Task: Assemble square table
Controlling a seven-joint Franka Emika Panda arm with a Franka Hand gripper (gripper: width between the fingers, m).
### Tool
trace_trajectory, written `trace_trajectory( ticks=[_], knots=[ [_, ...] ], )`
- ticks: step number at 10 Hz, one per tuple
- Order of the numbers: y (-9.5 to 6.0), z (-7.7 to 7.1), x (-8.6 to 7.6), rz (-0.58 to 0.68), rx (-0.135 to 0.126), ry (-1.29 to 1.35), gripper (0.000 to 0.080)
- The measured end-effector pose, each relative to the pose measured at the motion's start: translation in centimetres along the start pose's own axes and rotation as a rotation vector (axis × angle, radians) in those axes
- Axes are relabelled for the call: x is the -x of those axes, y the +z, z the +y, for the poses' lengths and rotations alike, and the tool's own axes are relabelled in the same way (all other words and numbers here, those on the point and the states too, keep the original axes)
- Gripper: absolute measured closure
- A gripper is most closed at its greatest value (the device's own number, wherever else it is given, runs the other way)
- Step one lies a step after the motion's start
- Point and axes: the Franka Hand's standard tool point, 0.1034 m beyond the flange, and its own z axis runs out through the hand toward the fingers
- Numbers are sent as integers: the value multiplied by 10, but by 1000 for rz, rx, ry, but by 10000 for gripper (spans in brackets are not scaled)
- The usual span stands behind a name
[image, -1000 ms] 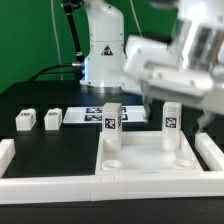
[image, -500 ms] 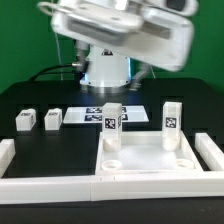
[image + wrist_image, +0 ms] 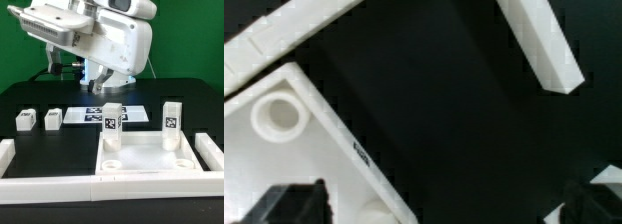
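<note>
Green backdrop behind, black table below, and the job sits roughly at its halfway mark. Biggest thing in shot is the arm, a white mass hanging high over the back of the table, well clear of every part. That height looks like travel between parts, not a pick.

Down front, the square table's slab lies flat, rim up, tucked against the front border rail with the side rail just beside it on the exterior view's right. I read those rails as a stop: they would keep the slab from sliding while legs are worked into it. Behind lies the marker board, flat and not involved.

Now the legs. Two leg blocks stand upright at the slab's rear corners, one on the exterior view's left, one on its right, apparently seated in their sockets. The two near sockets are bare. Two loose blocks, one and its neighbour, lie side by side on the table, well apart from the slab, waiting.

From the wrist, the gripper shows both fingertips spread wide, nothing but black table and the slab's edge between them, so it carries nothing. A round corner socket shows off to one side. My guess: a loose block is next, and lining it up squarely will matter.
</note>
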Motion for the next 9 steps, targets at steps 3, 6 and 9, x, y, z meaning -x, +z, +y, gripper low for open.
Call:
trace_trajectory(
  ticks=[3,6,9],
  knots=[
    [9,-11,-8,7,5,267,150],
    [51,-70,-47,57,-21,563,150],
    [60,-83,-47,117,-30,825,150]
  ],
)
